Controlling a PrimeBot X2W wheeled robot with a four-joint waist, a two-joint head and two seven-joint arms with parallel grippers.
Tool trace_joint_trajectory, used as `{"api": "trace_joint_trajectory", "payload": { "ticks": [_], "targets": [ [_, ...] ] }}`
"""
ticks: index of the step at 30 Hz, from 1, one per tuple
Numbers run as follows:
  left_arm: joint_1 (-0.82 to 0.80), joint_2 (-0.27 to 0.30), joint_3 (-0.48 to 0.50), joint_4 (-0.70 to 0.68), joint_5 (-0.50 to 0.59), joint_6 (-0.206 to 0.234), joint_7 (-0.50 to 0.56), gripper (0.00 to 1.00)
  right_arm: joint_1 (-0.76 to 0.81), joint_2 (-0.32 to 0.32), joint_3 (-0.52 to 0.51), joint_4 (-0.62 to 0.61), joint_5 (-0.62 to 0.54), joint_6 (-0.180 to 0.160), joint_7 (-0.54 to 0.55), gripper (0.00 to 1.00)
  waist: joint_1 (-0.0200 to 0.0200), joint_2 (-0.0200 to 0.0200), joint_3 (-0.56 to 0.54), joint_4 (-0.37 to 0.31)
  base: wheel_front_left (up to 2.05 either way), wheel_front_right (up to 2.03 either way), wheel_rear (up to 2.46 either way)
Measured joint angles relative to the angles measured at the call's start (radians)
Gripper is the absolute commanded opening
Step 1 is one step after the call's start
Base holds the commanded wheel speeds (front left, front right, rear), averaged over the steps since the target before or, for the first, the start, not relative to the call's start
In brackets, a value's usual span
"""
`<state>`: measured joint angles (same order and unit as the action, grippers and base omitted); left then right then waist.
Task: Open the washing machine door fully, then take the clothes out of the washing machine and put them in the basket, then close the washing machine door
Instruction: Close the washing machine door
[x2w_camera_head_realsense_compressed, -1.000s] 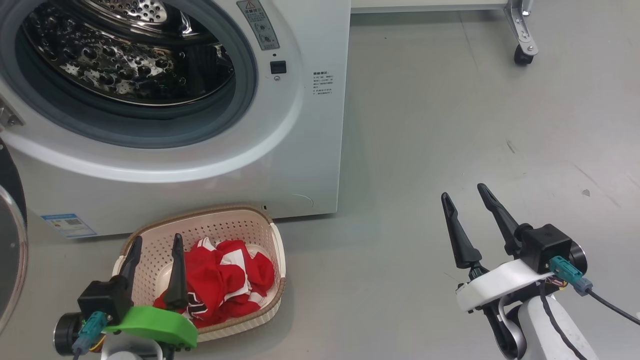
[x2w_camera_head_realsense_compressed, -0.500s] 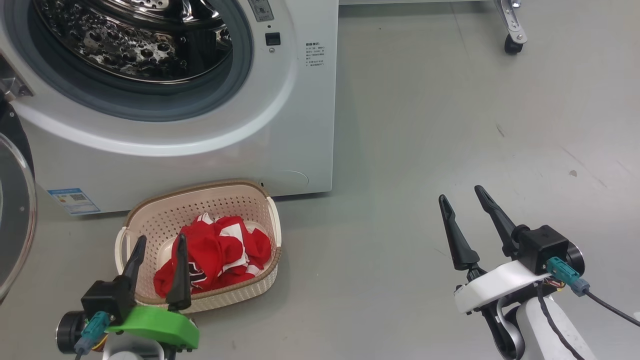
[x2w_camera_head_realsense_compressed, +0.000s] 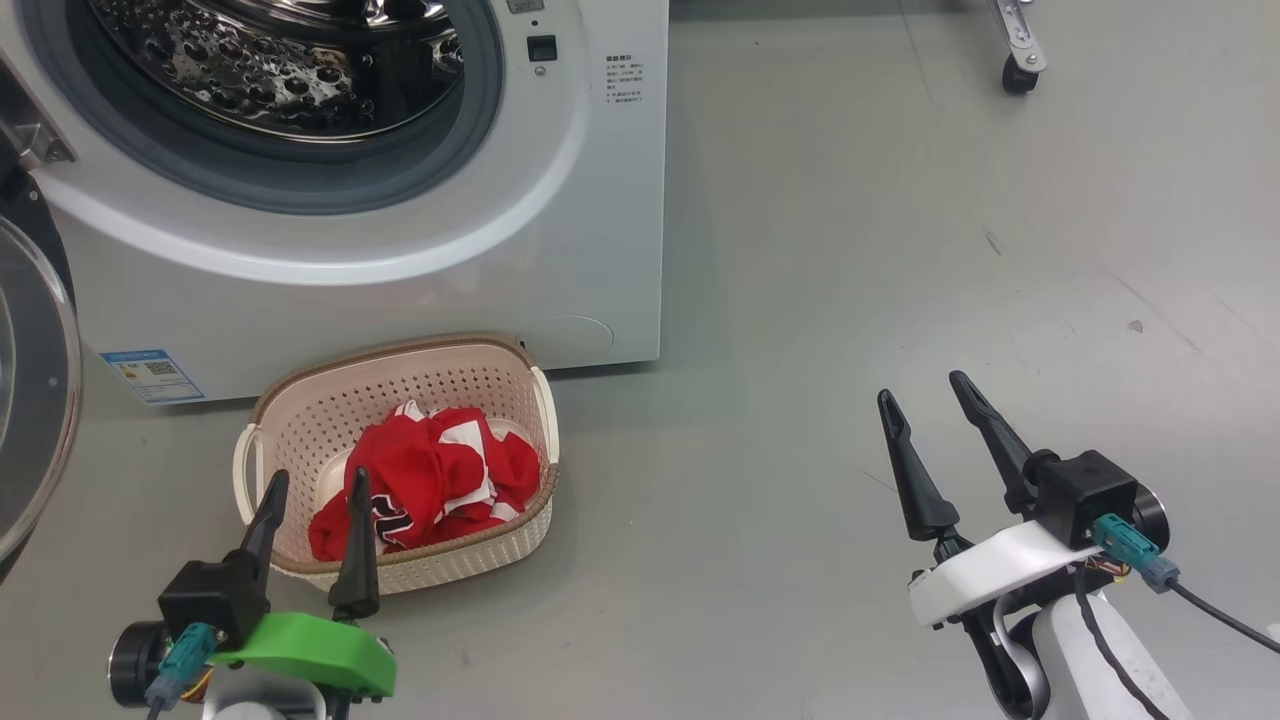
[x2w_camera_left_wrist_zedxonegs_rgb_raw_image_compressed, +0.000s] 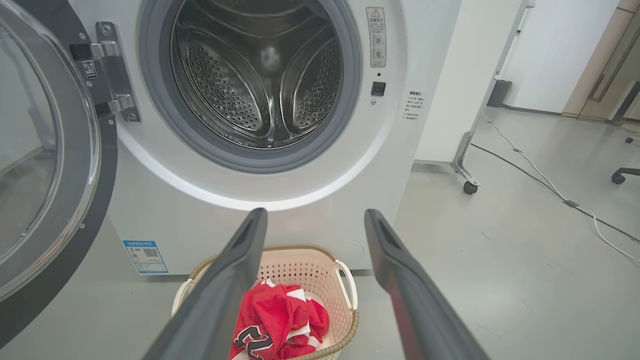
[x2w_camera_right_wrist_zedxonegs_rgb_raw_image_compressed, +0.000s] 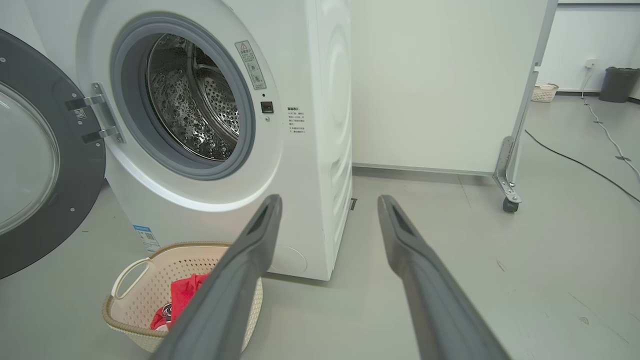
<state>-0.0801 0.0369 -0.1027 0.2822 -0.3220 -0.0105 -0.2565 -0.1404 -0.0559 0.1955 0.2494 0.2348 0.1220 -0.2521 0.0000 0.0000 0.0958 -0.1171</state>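
Observation:
The white washing machine (x2w_camera_head_realsense_compressed: 400, 290) stands at the upper left with its steel drum (x2w_camera_left_wrist_zedxonegs_rgb_raw_image_compressed: 260, 80) showing no clothes inside. The washing machine door (x2w_camera_left_wrist_zedxonegs_rgb_raw_image_compressed: 50, 150) hangs swung wide open on its left hinge. On the floor in front sits the cream basket (x2w_camera_head_realsense_compressed: 420, 385), and the red and white clothes (x2w_camera_head_realsense_compressed: 430, 480) lie bunched in it. My left gripper (x2w_camera_head_realsense_compressed: 318, 475) hovers open just in front of the basket with nothing between its fingers. Far to the right, over bare floor, my right gripper (x2w_camera_head_realsense_compressed: 922, 388) is open and empty too.
A white panel on a caster (x2w_camera_right_wrist_zedxonegs_rgb_raw_image_compressed: 509, 205) stands behind and to the right of the machine. Cables (x2w_camera_left_wrist_zedxonegs_rgb_raw_image_compressed: 550, 190) run across the grey floor farther right. A chair base (x2w_camera_left_wrist_zedxonegs_rgb_raw_image_compressed: 622, 175), a small basket (x2w_camera_right_wrist_zedxonegs_rgb_raw_image_compressed: 542, 92) and a dark bin (x2w_camera_right_wrist_zedxonegs_rgb_raw_image_compressed: 617, 82) sit far off.
The whole head picture has shifted: the machine and the basket sit higher in the frame, so the camera has moved. Both grippers keep their places in the picture and stay open.

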Motion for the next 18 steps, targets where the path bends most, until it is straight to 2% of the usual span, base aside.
{"api": "trace_joint_trajectory", "payload": {
  "ticks": [18],
  "targets": [
    [0.003,0.0,0.005,-0.004,0.0,0.001,0.0,1.0,0.0,0.0,-0.001,0.003,0.0,0.0,0.0,1.0,0.0001,0.0,-0.011,-0.001,-0.04,0.04,0.0]
  ]
}}
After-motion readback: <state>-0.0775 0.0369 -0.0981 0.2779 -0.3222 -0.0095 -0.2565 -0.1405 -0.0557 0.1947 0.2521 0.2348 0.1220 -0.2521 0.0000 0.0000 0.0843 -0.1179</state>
